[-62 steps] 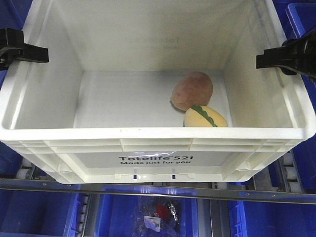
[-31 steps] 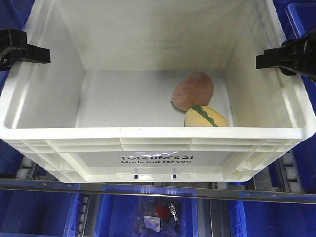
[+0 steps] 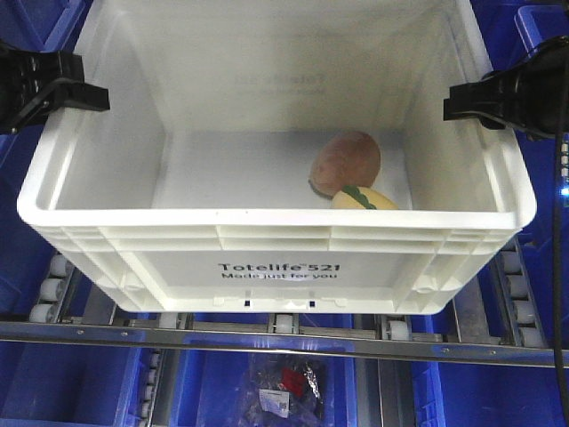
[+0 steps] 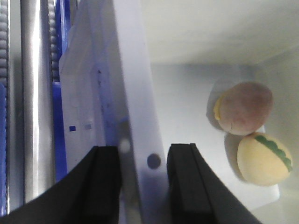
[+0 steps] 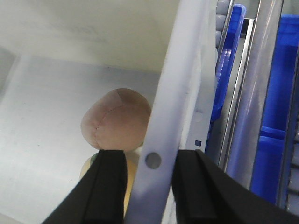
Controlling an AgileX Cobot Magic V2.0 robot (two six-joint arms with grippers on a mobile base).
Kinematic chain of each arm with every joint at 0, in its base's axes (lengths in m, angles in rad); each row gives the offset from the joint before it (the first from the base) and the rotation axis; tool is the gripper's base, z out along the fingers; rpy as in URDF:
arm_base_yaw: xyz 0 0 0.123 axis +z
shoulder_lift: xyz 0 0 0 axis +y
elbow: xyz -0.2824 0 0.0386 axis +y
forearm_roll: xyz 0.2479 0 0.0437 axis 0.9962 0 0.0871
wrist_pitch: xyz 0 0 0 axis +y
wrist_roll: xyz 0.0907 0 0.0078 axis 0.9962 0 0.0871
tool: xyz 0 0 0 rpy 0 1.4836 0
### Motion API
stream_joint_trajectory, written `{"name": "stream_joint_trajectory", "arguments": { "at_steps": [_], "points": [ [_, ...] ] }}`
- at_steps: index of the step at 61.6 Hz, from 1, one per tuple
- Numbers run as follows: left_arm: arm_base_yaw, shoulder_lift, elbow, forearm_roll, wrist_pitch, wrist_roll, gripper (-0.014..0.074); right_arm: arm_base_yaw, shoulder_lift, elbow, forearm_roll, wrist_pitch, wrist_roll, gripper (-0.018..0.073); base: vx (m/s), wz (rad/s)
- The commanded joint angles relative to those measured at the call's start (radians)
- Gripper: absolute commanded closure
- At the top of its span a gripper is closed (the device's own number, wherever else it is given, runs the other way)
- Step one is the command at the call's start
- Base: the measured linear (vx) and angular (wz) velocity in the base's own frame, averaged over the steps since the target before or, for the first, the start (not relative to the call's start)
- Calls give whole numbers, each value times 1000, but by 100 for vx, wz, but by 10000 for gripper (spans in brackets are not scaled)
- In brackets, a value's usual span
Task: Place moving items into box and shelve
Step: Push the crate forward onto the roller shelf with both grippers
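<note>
Front view shows our left gripper (image 3: 84, 96) and right gripper (image 3: 462, 102) clamping opposite rims of the box (image 3: 276, 258), its long axis spanning between them.

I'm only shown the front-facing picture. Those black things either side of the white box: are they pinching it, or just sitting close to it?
Observer: Pinching. In the left wrist view, the left hand has one finger outside the white box wall and one inside, closed on the rim.
Operator: Same on the other side?
Observer: Yes. The right wrist view shows the right hand straddling its wall the same way.
Operator: What's peeking over the front edge?
Observer: The left wrist view shows it whole: a pale yellow toy with a green strip, touching the brownish-pink toy.
</note>
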Motion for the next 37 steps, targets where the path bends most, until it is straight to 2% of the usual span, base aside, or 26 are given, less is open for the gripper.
{"name": "stream_joint_trajectory", "arguments": {
  "at_steps": [1, 13, 26, 37],
  "points": [
    [-11, -15, -45, -112, -136, 11, 594, 13, -25, -48, 112, -139, -39, 565, 0, 0],
    [-11, 32, -45, -125, -176, 11, 594, 13, -1, -48, 112, -176, -39, 565, 0, 0],
    [-11, 85, -45, -186, -204, 12, 594, 13, 20, -48, 111, -179, -39, 565, 0, 0],
    [-11, 115, -45, -199, -215, 46, 593, 13, 35, -48, 111, -186, -39, 565, 0, 0]
  ]
}}
